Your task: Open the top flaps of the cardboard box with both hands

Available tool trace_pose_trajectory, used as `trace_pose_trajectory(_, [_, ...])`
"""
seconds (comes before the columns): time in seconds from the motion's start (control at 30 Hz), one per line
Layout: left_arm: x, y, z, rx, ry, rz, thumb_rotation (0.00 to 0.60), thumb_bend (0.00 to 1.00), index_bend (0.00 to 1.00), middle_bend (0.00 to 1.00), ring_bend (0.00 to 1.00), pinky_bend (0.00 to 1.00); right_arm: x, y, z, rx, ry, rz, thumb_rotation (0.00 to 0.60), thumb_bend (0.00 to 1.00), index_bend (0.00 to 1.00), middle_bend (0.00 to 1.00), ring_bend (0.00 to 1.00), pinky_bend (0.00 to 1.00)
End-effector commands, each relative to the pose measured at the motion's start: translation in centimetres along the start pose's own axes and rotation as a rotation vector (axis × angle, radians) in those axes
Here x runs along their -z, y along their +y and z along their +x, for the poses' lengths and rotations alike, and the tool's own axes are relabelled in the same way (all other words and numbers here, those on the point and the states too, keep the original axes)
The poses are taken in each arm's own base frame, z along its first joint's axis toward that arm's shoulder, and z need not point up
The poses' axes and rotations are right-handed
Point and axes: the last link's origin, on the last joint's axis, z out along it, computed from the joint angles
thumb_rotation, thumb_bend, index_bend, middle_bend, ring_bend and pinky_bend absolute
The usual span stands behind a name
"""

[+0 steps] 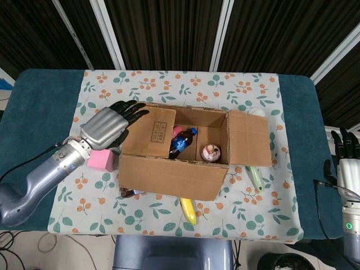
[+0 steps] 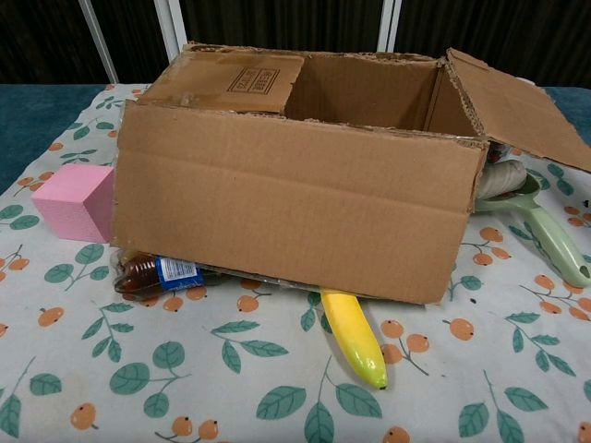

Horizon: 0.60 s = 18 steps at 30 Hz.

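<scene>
The cardboard box [image 1: 169, 177] stands mid-table on the flowered cloth. Its left flap [image 1: 151, 132] lies flat over the opening, and its right flap [image 1: 250, 138] is folded outward. A dark bottle with a blue cap [image 1: 183, 143] and a small pink round item [image 1: 211, 152] show inside. My left hand [image 1: 109, 126] reaches in from the left with fingers spread, fingertips at the left flap's outer edge; I cannot tell if they touch it. My right hand [image 1: 349, 163] hangs at the far right edge, fingers straight, well away from the box. The chest view shows the box [image 2: 295, 212] and no hands.
A pink cube [image 1: 101, 160] sits just left of the box, under my left wrist. A yellow banana [image 1: 188, 211] and a brown bottle [image 2: 157, 274] poke out from under the box front. A green-handled tool [image 1: 255, 177] lies under the right flap.
</scene>
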Motion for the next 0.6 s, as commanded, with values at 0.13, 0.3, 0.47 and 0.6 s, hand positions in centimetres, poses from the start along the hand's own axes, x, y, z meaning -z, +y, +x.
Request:
trace_pose_trajectory(0.13, [-5.8,2.6,1.6,-0.115,-0.095,-0.112,0.600,0.81,0.20,0.15,0.12,0.24,0.3,0.6,-1.0,-0.088,0.033,0.000,0.600,0.65,0.01,0.00,0.06,0.22])
trace_pose_trajectory(0.3, [-8.3,4.0,1.1,-0.165,-0.137,-0.152,0.600,0.87,0.24,0.21,0.17,0.28,0.2,1.0,-1.1,-0.096,0.033,-0.010,0.600,0.66,0.02,0.00,0.06,0.22])
trace_pose_trajectory(0.47, [-10.0,5.0,0.4,-0.178,-0.182,-0.174,0.600,0.89,0.27,0.24,0.19,0.29,0.2,1.2,-1.2,-0.110,0.027,-0.018,0.600,0.66,0.03,0.00,0.06,0.22])
trace_pose_trajectory(0.6, [-11.2,6.1,-0.4,-0.198,-0.205,-0.200,0.600,0.91,0.30,0.27,0.22,0.31,0.2,1.2,-1.3,-0.117,0.021,-0.019,0.600,0.66,0.03,0.00,0.06,0.22])
